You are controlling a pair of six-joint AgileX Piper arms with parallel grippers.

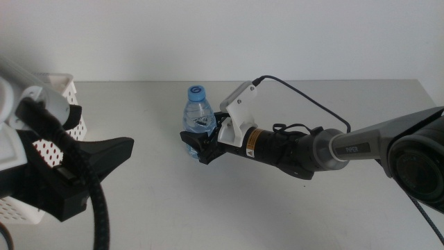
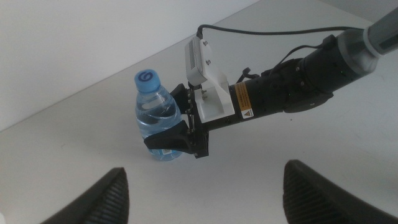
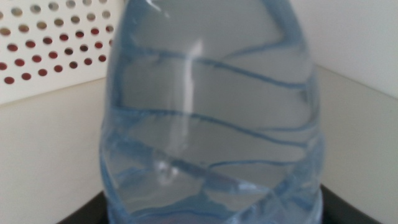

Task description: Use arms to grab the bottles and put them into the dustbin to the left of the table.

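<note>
A clear water bottle (image 1: 197, 110) (image 2: 151, 106) with a blue cap stands upright on the table (image 1: 277, 208) near its middle. My right gripper (image 1: 199, 139) (image 2: 165, 121), reaching in from the right, is shut on the bottle's lower body, one jaw on each side. Seen from the right wrist, the bottle (image 3: 211, 124) fills the picture. My left gripper (image 1: 104, 167) (image 2: 205, 186) hangs open and holds nothing, left of the bottle and in front of the dustbin (image 1: 59, 87) (image 3: 37, 56), a white perforated basket at the table's left.
The right arm's black cable (image 1: 312, 104) loops above the table behind its wrist. The left arm's ribbed cable (image 1: 97, 208) hangs at the front left. A white wall runs along the table's far edge.
</note>
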